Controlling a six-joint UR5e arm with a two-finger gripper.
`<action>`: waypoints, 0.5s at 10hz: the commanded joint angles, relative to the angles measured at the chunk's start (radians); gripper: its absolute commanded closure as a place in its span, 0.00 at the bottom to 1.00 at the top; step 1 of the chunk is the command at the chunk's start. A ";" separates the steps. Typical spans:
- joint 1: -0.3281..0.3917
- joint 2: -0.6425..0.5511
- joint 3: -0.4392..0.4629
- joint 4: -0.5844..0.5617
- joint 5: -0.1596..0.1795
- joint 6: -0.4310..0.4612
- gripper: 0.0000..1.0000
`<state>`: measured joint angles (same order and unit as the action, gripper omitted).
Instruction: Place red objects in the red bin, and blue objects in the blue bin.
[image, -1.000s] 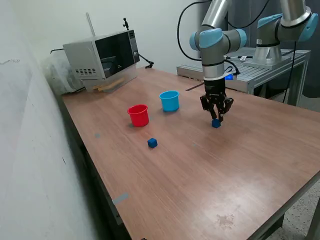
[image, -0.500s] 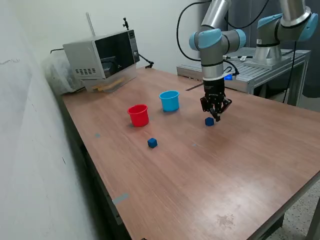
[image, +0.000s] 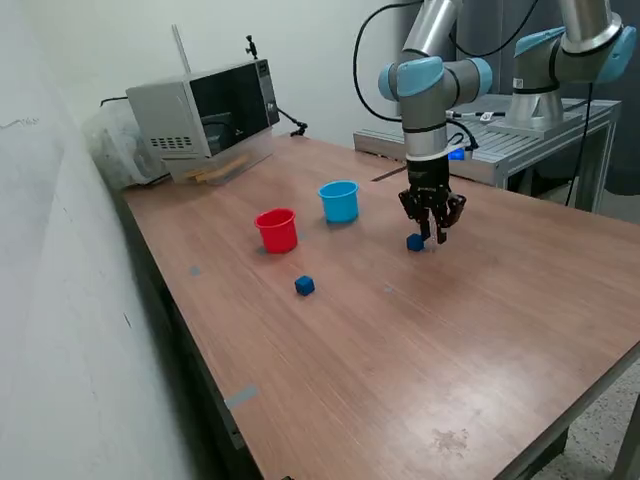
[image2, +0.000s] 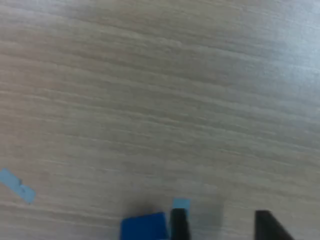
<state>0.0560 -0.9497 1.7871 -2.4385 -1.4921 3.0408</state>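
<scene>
My gripper (image: 433, 235) hangs just above the wooden table, its fingers apart and nothing between them. One dark blue cube (image: 415, 241) lies on the table touching the outer side of one finger, on the exterior view's left of it. The wrist view shows this cube (image2: 144, 227) beside a finger (image2: 179, 224), outside the gap of the gripper (image2: 220, 222). A second blue cube (image: 305, 286) lies nearer the front. The red bin (image: 277, 230) and the blue bin (image: 339, 201) stand upright side by side beyond it. The red objects are out of view.
A microwave (image: 205, 115) sits at the table's far corner. A second arm stands on a metal bench (image: 545, 110) behind the table. Small tape scraps (image2: 17, 186) stick to the wood. A white wall runs along the exterior view's left.
One second ago the blue cube sat right under my fingertips. It has since slid to the exterior view's left, out from under the fingers. The fingers closed and have spread again.
</scene>
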 joint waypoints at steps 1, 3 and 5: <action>0.002 -0.001 0.000 0.003 -0.005 0.000 0.00; 0.004 -0.006 0.006 0.009 -0.005 0.000 0.00; 0.013 -0.036 0.018 0.015 -0.005 0.000 0.00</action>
<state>0.0611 -0.9607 1.7936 -2.4305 -1.4966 3.0404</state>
